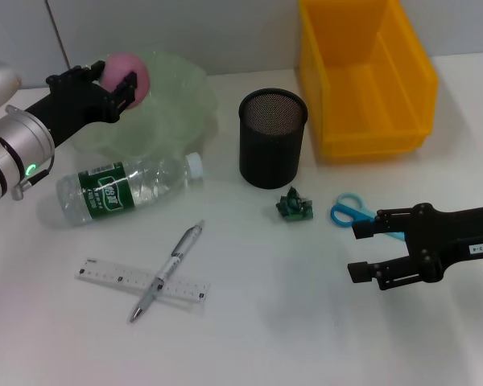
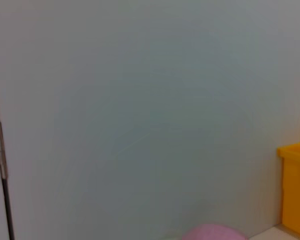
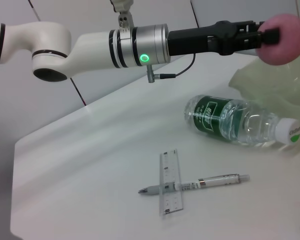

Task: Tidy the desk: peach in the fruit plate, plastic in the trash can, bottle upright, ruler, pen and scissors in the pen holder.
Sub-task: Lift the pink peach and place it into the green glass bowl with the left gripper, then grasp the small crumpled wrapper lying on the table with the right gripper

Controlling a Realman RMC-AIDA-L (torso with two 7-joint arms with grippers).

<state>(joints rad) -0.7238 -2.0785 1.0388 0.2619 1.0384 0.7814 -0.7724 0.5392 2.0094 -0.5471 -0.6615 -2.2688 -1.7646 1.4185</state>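
A white desk (image 1: pixel 306 338) fills the head view, its smooth top meeting a pale grey wall (image 1: pixel 185 32) along the far edge. A dark vertical seam (image 1: pixel 59 32) splits the wall panels at the left. In the left wrist view, the same plain wall (image 2: pixel 140 100) shows a dark seam carrying a small metal fitting (image 2: pixel 0 150). The right wrist view shows the desk's rounded corner (image 3: pixel 20 145).

White desk (image 1: pixel 306 338), pale grey wall (image 2: pixel 150 100)

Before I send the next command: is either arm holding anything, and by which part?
The left gripper holds the pink peach by its sides, above the fruit plate. The right gripper is open and empty.
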